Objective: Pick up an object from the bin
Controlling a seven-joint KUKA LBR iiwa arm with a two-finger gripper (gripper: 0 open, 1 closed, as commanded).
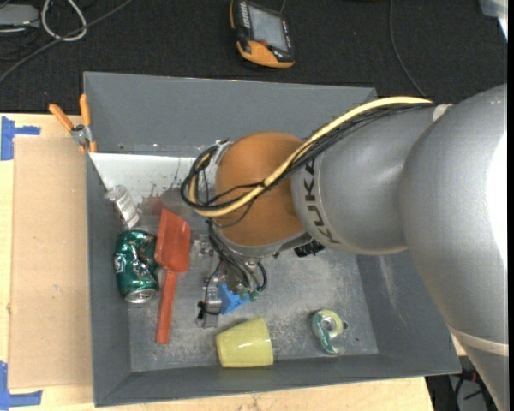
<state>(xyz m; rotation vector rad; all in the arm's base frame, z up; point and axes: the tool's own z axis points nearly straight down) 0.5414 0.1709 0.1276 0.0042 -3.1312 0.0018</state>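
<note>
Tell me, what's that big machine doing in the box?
A robot arm reaches down into a grey bin of loose things, to pick one out. Its gripper is low in the middle, beside a small blue thing and just behind a yellow cup. A red spatula and a crushed green can lie nearby. Whether it grips anything yet is unclear.

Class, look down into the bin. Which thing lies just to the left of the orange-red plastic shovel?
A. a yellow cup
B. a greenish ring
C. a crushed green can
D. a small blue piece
C: the crushed green can lies beside the shovel on its left, near the bin's left wall, while the yellow cup lies to the shovel's right, by the front wall.
</note>
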